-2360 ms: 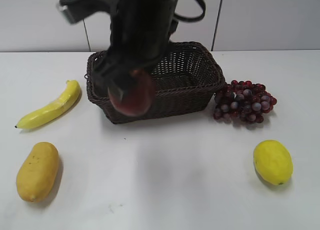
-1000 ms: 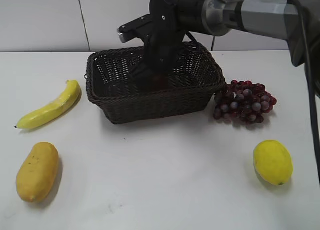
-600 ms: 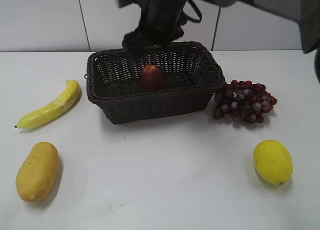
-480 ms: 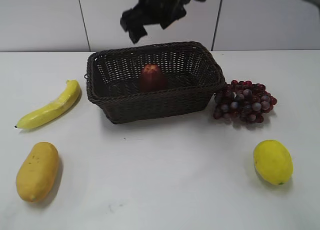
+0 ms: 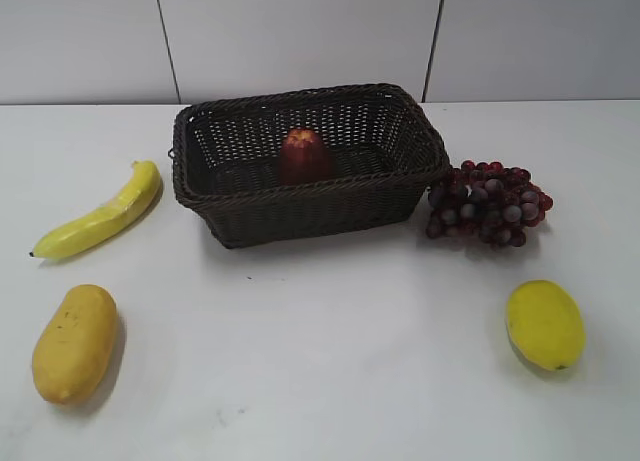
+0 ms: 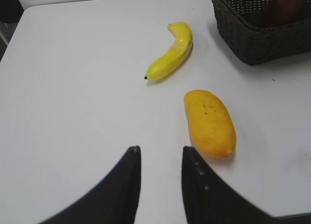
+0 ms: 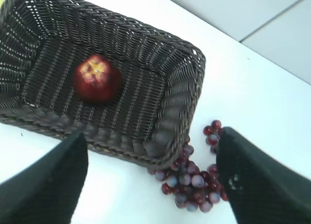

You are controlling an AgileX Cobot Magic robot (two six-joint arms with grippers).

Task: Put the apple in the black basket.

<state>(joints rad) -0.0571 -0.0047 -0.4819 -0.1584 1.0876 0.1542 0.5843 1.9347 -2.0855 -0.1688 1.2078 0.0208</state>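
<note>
The dark red apple [image 5: 304, 154] sits upright inside the black basket [image 5: 300, 209] at the table's back middle. The right wrist view shows it from above [image 7: 96, 78] on the basket's floor [image 7: 141, 105]. My right gripper [image 7: 153, 144] is open wide and empty, high above the basket's near right corner; it is out of the exterior view. My left gripper [image 6: 160, 153] is part open and empty, well above bare table at the front left, beside the mango. The apple [image 6: 286, 4] and basket [image 6: 252, 39] also show in the left wrist view's top right corner.
A yellow banana [image 5: 100, 216] and an orange mango [image 5: 74, 341] lie on the left. A grape bunch [image 5: 488, 205] touches the basket's right side. A yellow lemon [image 5: 545, 324] lies at the front right.
My right gripper carried the apple into the basket, let it go and rose up out of the exterior view. The apple now rests in the basket.
</note>
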